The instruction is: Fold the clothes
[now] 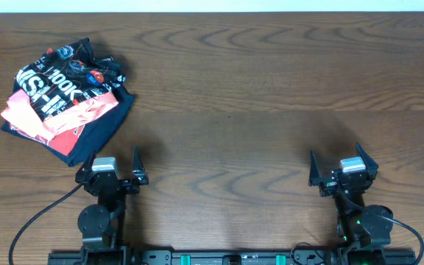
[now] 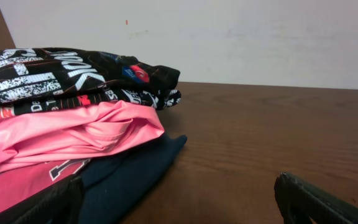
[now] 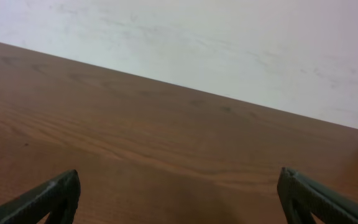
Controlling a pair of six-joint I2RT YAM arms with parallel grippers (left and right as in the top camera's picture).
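Jersey: the black jersey [image 1: 63,77] lies folded and a little rumpled on top of a pile of clothes in the far left corner of the counter [image 1: 241,96].
Jersey and left jaws: it sits ahead and to the left of the left gripper [image 1: 113,157], apart from it and outside the gap between the jaws.
Jersey and right jaws: well apart from the right gripper [image 1: 336,157], which sits at the near right of the counter.
Left jaws: spread wide, with bare wood between them.
Right jaws: spread wide too, facing bare wood and the wall [image 3: 229,37].
Pile beneath: a pink garment [image 2: 73,130] lies directly under the jersey, and a navy garment [image 2: 135,171] is at the bottom, its edge sticking out towards the left gripper.
In the way: the navy edge is the part of the pile closest to the left jaws. In the left wrist view it runs up to the left finger; whether the two touch cannot be told.
Jersey surface: shiny black cloth with bold white lettering, small round logos in red and blue, and fine orange lines.
Other cloth: the pink is smooth, with soft rounded folds and a slight sheen. The navy is matt and flat.
Counter: dark brown wood with a wavy grain.
Wall: plain white, faintly scuffed.
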